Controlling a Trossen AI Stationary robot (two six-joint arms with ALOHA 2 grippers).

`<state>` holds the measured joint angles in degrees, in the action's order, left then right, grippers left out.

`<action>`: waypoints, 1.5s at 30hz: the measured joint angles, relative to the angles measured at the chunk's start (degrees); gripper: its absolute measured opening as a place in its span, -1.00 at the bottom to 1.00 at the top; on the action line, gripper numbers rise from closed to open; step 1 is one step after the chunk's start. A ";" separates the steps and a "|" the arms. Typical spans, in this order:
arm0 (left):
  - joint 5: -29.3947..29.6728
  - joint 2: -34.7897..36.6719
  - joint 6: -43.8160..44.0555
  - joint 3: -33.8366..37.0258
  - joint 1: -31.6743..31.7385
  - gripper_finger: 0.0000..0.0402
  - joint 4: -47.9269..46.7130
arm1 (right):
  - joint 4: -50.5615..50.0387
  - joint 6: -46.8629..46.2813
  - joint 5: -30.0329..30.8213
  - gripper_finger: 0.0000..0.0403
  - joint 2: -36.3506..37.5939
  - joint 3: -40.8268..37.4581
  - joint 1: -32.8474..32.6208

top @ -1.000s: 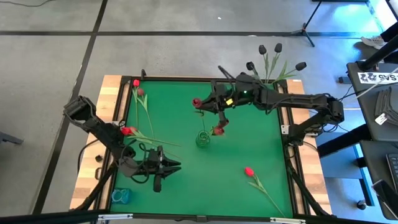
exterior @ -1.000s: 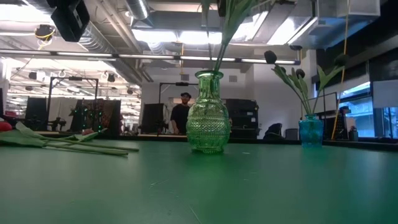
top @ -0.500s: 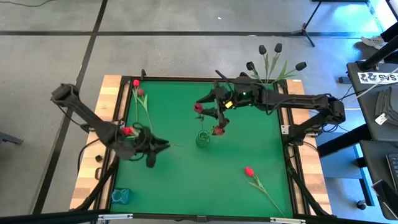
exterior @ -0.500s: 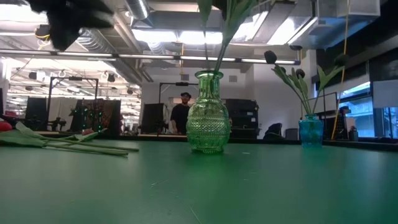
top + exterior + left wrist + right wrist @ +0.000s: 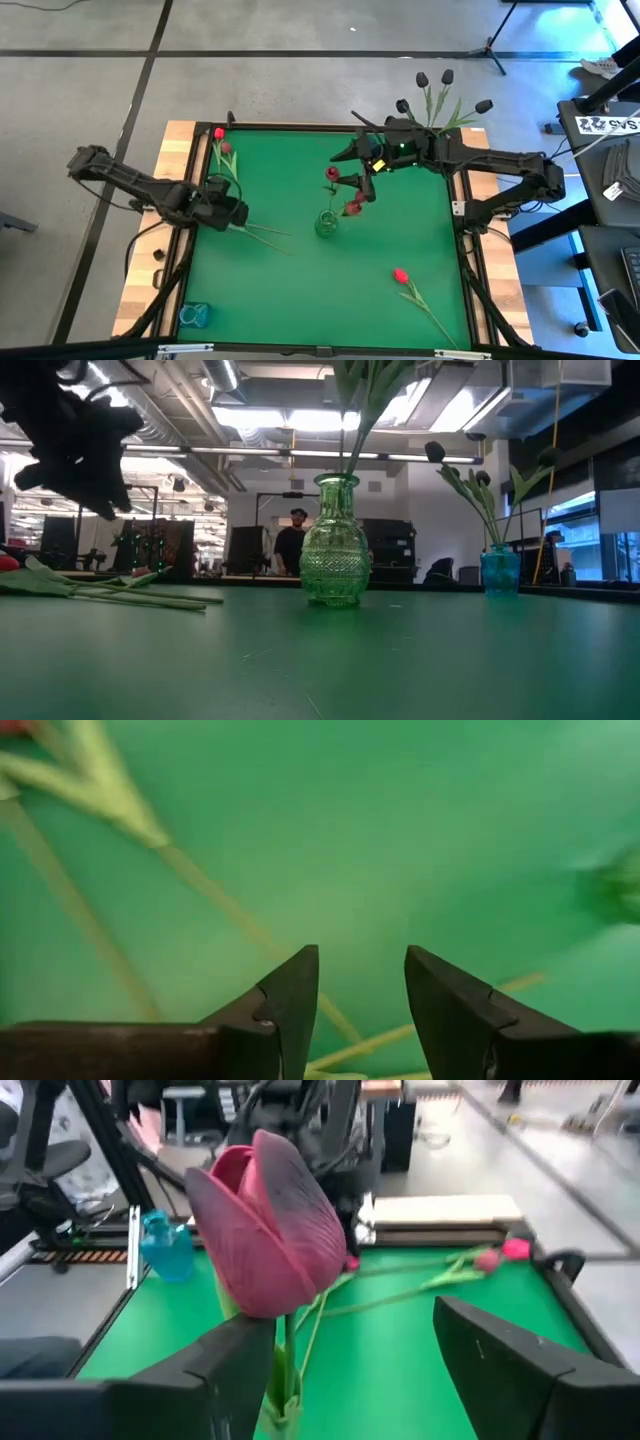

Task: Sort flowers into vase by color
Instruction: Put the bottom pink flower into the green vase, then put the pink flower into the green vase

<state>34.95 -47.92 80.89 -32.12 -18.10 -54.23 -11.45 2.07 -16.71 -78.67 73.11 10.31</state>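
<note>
The right end effector (image 5: 362,180), upper centre of the high view, stands open beside the dull pink-red tulips (image 5: 351,207) in the green glass vase (image 5: 326,223). The left end effector (image 5: 238,215), open and empty, hovers over green-stemmed tulips (image 5: 262,231) lying at the counter's (image 5: 380,300) left; next it should pinch one stem.

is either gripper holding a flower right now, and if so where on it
Neither. The left gripper is open above the stems on the mat. The right gripper is open, its fingers apart on either side of the pink-red tulip in the green vase.
</note>
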 joint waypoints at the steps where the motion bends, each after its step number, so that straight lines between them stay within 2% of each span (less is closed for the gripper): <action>1: -0.76 0.00 0.42 0.00 1.35 -0.26 -0.98 | -1.77 -0.06 -0.25 0.34 -0.01 0.52 0.00; 6: -4.06 0.23 -1.59 0.00 8.32 -0.26 -2.82 | -9.40 0.93 -1.23 0.34 -0.27 5.02 -0.13; 11: -4.91 0.42 -3.01 0.00 15.14 -0.26 -5.25 | -9.55 -1.89 -3.32 0.33 -0.25 6.97 -0.20; 16: -7.27 0.26 -4.94 0.00 22.85 -0.26 -6.74 | -10.54 -3.57 -2.94 0.33 -0.13 9.61 -1.49; 21: -3.09 0.25 -4.70 0.00 27.64 -0.26 -3.50 | -13.27 -2.82 4.27 0.33 -0.24 10.63 -6.68; 24: -2.56 -0.17 -4.80 0.00 29.69 -0.26 -0.55 | -15.81 -2.72 7.25 0.33 -0.17 11.16 -9.61; 31: 2.31 -3.53 -3.06 0.00 29.89 -0.26 1.37 | -19.18 -3.12 22.25 0.33 -0.07 11.09 -13.76; 34: 5.10 -5.07 -2.80 0.00 29.89 -0.26 1.67 | -19.82 -3.12 25.18 0.33 0.09 11.88 -13.78; 39: 4.30 -6.42 2.11 0.00 29.89 -0.26 -0.96 | -24.09 -2.39 26.53 0.33 1.08 16.88 -15.42; 42: 2.43 -7.73 4.13 0.00 31.38 -0.26 -0.50 | -24.86 -0.11 33.68 0.33 2.51 18.13 -20.10; 45: -0.59 -10.78 2.48 0.00 35.32 -0.26 2.46 | -24.67 1.61 41.45 0.33 3.61 18.11 -26.03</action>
<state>34.36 -58.70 83.37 -32.12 17.22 -51.77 -36.12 3.68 24.74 -75.07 91.22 -15.72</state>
